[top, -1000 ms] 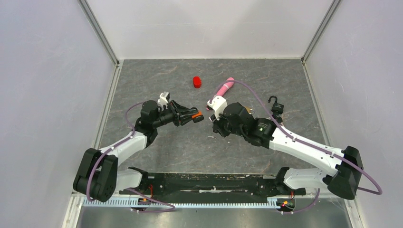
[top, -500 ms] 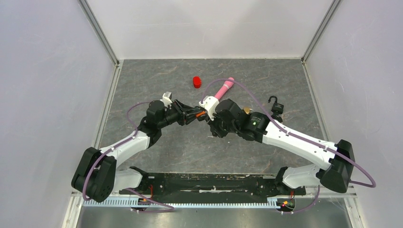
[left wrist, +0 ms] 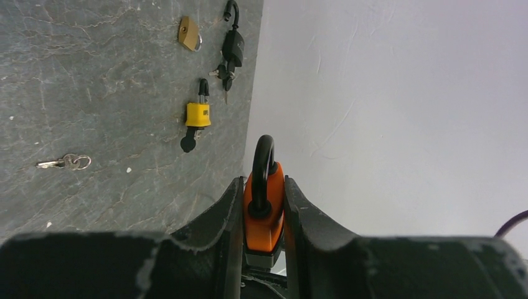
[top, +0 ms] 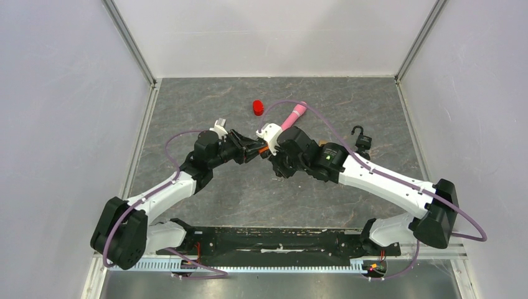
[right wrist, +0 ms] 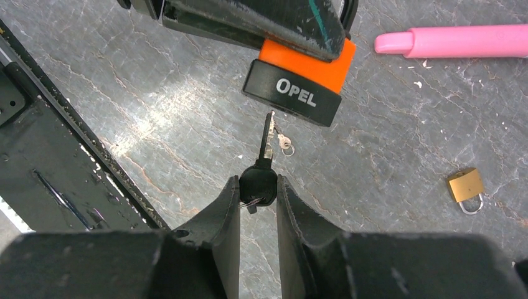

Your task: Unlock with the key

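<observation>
An orange padlock (left wrist: 264,208) with a black shackle and a black base marked OPEL (right wrist: 292,93) is held above the table, and my left gripper (left wrist: 262,182) is shut on its body. My right gripper (right wrist: 257,180) is shut on the black head of a key (right wrist: 265,146). The key's blade points at the padlock's base, its tip just short of it or touching. From above, both grippers meet at mid-table, with the padlock (top: 264,149) showing as a small orange patch between them.
A pink marker (top: 291,116) and a red cap (top: 258,108) lie behind the grippers. On the table are a yellow padlock (left wrist: 197,114), a black padlock (top: 360,138), a brass padlock (right wrist: 466,185) and small keys on a ring (left wrist: 65,162).
Both arms have closed in on each other. The right gripper carried the key slightly left, up to the padlock's base. Both grips are unchanged.
</observation>
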Robot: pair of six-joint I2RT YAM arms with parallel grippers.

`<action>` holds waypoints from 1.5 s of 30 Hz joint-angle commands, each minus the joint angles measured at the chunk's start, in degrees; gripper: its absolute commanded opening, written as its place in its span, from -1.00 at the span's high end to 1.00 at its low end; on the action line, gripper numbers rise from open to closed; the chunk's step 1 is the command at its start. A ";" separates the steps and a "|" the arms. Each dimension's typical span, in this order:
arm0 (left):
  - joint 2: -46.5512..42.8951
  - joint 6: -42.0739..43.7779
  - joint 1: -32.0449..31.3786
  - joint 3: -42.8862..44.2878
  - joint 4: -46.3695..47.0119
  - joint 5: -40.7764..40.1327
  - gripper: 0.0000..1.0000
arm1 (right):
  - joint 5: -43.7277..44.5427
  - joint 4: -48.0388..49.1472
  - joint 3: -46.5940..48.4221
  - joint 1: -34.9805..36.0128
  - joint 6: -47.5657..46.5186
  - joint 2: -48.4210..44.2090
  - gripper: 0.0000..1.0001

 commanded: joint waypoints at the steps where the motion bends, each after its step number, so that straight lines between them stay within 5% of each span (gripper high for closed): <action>1: -2.35 4.17 -0.42 3.07 0.23 -1.43 0.95 | 0.72 -0.04 3.62 0.29 -0.67 0.26 1.00; 45: -5.56 13.96 -4.33 6.94 -10.53 -8.55 0.96 | 2.70 0.66 3.44 0.34 1.09 0.12 1.00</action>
